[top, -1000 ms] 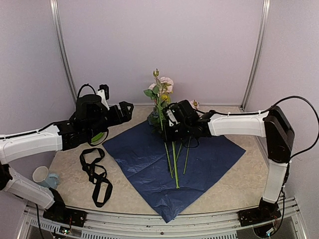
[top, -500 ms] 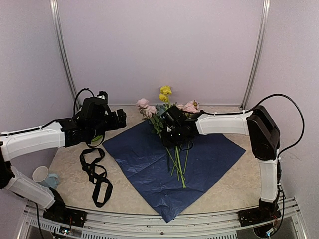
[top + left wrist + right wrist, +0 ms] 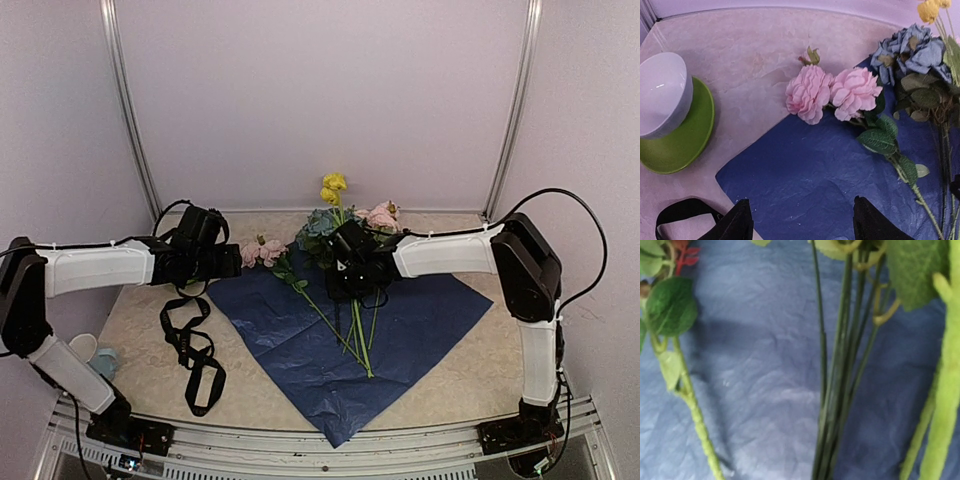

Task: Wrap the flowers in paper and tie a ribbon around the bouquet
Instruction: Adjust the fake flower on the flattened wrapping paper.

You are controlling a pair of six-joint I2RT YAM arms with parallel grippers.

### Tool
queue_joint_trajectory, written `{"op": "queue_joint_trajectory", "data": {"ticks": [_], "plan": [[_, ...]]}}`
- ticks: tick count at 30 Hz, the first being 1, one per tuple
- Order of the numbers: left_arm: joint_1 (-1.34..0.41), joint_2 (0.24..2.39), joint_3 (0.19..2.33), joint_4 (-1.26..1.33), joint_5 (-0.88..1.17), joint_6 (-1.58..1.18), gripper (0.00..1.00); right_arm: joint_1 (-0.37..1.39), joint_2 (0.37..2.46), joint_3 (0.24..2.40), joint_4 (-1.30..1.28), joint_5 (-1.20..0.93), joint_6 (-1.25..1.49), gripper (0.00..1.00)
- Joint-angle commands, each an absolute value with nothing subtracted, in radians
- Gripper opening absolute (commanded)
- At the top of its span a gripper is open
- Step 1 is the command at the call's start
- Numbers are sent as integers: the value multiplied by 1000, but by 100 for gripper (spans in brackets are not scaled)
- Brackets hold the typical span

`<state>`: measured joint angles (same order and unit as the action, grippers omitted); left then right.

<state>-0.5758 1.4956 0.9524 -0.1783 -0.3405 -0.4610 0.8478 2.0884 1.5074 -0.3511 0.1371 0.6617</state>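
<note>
On the navy-side-up paper point(image 3: 420, 320), the flowers point(image 3: 318, 228) lie with blooms toward the back wall and stems fanning toward the near edge; the pink roses point(image 3: 832, 92) angle left. The right claw point(image 3: 350, 272) sits over the stems, and I cannot tell its gap. The left claw point(image 3: 801, 216) stands wide and holds nothing. The black ribbon point(image 3: 190, 350) lies on the table point(image 3: 480, 370) left of the paper, its lettering unreadable. A white bowl point(image 3: 662, 95) stands on a green saucer point(image 3: 690, 145).

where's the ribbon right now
In the top view the ribbon lies in loops on the left side of the table, just off the left edge of the blue paper.
</note>
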Motion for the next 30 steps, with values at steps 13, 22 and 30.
{"op": "queue_joint_trajectory", "data": {"ticks": [13,22,30], "plan": [[-519,2108,1424,-276,-373,-260,46,734,1761,1180,-460,139,640,22],[-575,2248,1563,-179,-422,-103,46,626,1964,1298,-474,269,419,22],[-618,2307,1651,-119,-386,-33,46,624,2058,1386,-410,197,366,21]]}}
